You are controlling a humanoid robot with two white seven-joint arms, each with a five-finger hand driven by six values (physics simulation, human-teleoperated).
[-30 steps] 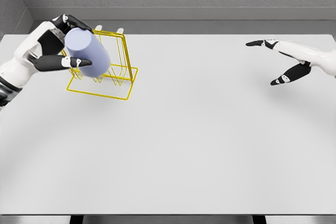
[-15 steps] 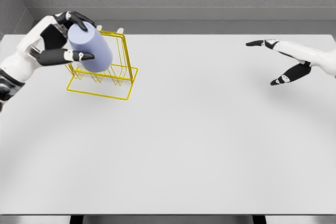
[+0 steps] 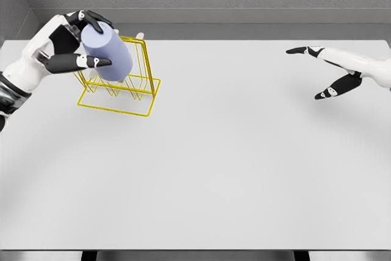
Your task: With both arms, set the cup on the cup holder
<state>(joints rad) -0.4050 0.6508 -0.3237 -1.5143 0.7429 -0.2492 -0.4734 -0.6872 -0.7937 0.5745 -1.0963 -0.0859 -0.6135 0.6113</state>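
Lilac cup in left hand

No legible text, labels, brand marks, numbers or signs appear anywhere in the head view. The cup, the wire cup holder, the table and both hands carry plain, unmarked surfaces.
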